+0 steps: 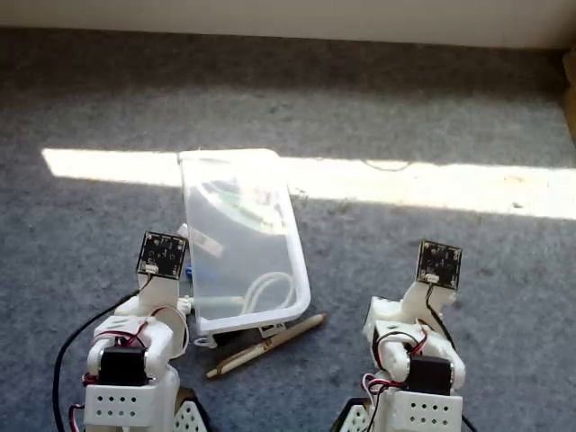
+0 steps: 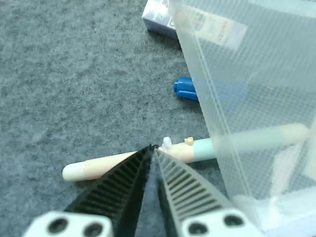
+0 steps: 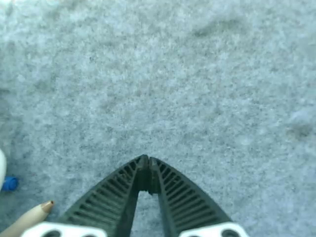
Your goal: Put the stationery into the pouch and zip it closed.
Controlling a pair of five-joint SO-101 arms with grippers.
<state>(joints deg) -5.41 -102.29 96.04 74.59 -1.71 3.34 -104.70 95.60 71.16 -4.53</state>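
My left gripper [image 2: 152, 149] hung with its fingers pressed together, the tips right over a cream pen [image 2: 108, 165] on the grey carpet [image 1: 432, 108]. I judged the pick-up of that pen to be the step in hand. To do it well I would need to spread the fingers first. Then I would come down astride the barrel on its bare cream stretch, well clear of the pouch [image 2: 256, 59], so the plastic edge was not pinched too. The right gripper [image 3: 144, 160] was also closed, over bare carpet. The tip of a tan pen [image 3: 29, 219] lay near it.

The pouch was a clear, finely gridded plastic sleeve with a white rim. It lay flat between the two arms, nearer the left one. The cream pen's mint end showed through it, as did part of a blue piece [image 2: 185, 89]. I could not tell whether they were inside or underneath. A small white box [image 2: 160, 17] sat at its edge farther off.
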